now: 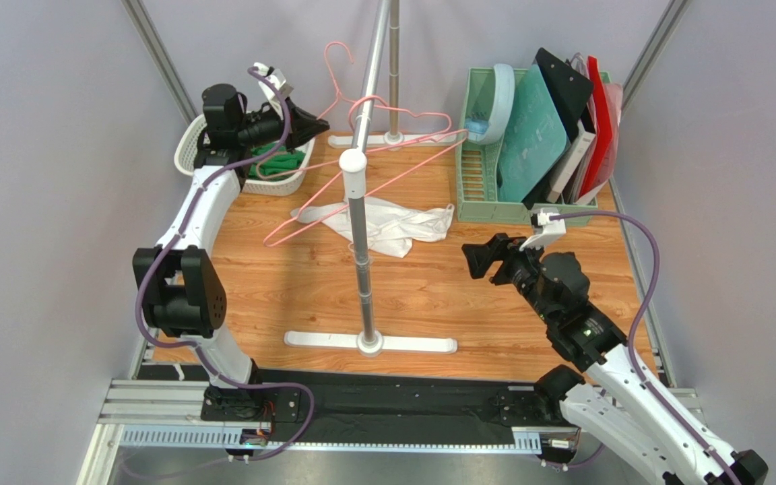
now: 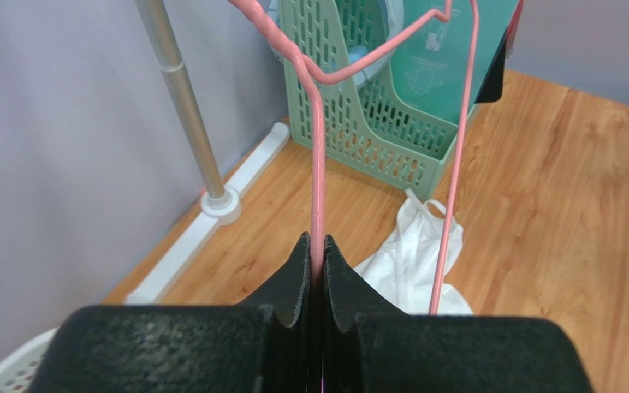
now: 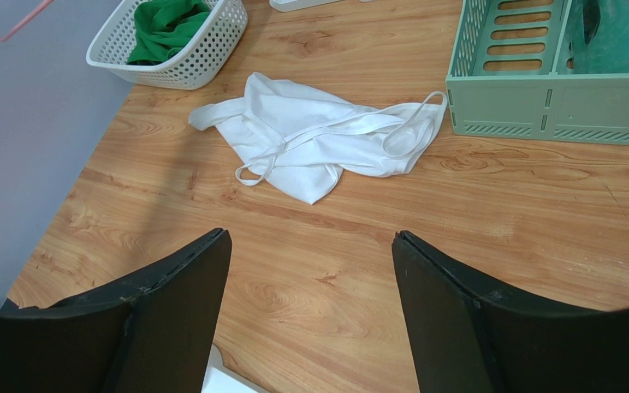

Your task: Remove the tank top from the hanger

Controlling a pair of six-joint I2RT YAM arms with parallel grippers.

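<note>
Pale grey walls close in a desk [image 1: 291, 293] of warm, glossy wood grain. The tank top [image 3: 318, 143] lies on it near the middle, off the hanger: soft white fabric in a crumpled heap, its thin straps looping loose. The hanger [image 2: 317, 180] is slim pink wire, bent and kinked, raised above the desk. The left tool [image 2: 316, 254] has its matte black fingers pressed together on that wire. The right tool [image 3: 309, 235] hovers with its fingers spread wide, holding nothing. A metal pole [image 1: 362, 217] hides a strip of the fabric from above. A perforated white basket [image 1: 195, 141] and a slotted green rack [image 1: 483, 207] are partly cut off in the wrist views.
</note>
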